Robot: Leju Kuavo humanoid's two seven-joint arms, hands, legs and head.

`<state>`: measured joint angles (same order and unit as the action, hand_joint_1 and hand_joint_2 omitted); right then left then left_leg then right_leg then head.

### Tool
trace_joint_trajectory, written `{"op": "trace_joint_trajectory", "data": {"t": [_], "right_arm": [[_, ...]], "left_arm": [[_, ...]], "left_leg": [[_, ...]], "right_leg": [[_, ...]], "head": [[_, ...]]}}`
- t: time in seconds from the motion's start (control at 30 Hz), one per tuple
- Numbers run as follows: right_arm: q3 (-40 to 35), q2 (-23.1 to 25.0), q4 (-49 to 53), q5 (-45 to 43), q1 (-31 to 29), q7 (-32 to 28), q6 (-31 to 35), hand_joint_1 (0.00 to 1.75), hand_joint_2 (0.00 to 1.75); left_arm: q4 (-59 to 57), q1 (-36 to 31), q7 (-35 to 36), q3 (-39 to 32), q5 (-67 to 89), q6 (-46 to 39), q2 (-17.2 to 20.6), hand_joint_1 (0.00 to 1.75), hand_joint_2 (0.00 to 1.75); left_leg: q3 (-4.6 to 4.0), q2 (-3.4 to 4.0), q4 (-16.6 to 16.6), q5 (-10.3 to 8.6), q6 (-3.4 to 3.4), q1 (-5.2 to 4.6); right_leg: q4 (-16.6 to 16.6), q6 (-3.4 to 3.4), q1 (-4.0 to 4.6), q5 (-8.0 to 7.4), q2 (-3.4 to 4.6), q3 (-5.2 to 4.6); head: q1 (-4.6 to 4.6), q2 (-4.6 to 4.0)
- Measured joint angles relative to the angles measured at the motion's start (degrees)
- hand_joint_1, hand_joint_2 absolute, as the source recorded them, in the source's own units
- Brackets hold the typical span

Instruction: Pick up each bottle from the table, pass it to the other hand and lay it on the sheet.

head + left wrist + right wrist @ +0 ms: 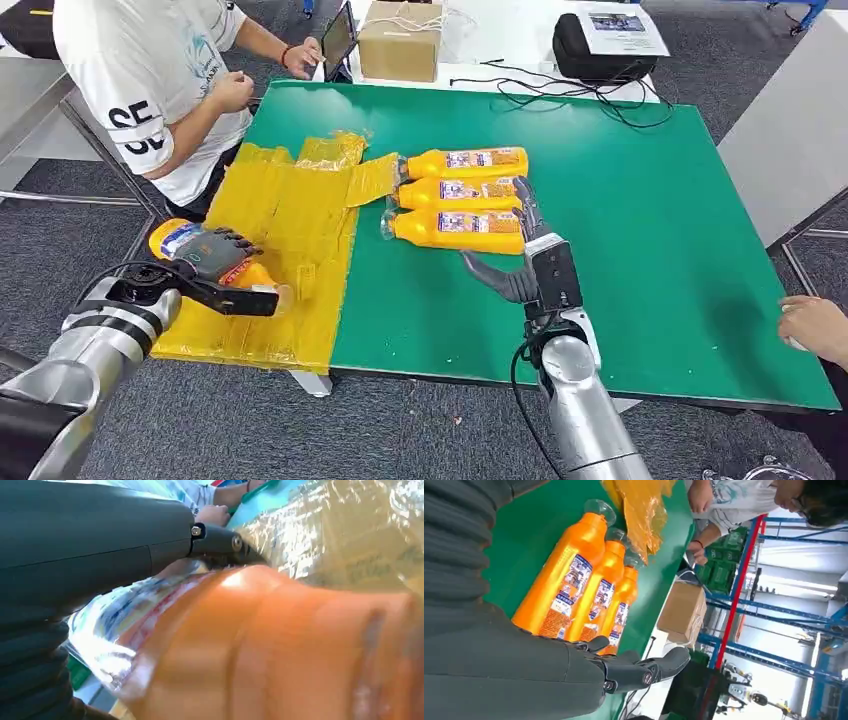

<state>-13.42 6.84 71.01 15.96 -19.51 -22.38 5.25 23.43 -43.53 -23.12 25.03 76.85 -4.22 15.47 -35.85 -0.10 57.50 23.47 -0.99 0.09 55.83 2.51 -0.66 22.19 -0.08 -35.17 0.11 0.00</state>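
Bottle (215, 262), gripped in left hand (212, 258), lies over sheet (290, 215), axis 10-to-4 o'clock; right hand (520, 250), fingers spread and empty, touches nearest table bottle (455, 228).

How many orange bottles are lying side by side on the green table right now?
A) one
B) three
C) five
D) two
B: three orange bottles lie in a row on the green table by the right hand, while the left hand holds a fourth bottle over the yellow sheet.
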Motion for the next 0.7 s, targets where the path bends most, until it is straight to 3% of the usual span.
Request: {"op": "trace_joint_trajectory", "data": {"t": [0.7], "right_arm": [[-1.38,0.04,-5.07,0.26,-2.75,0.76,-0.42,0.00,1.75]], "left_arm": [[-0.15,2.33,-4.00,-2.45,-8.70,-2.47,-0.20,0.00,1.75]], "left_leg": [[0.01,-0.11,0.00,-0.01,-0.01,-0.01]], "right_leg": [[0.00,0.00,-0.02,0.00,-0.06,0.05]], "head": [[0.00,0.00]]}}
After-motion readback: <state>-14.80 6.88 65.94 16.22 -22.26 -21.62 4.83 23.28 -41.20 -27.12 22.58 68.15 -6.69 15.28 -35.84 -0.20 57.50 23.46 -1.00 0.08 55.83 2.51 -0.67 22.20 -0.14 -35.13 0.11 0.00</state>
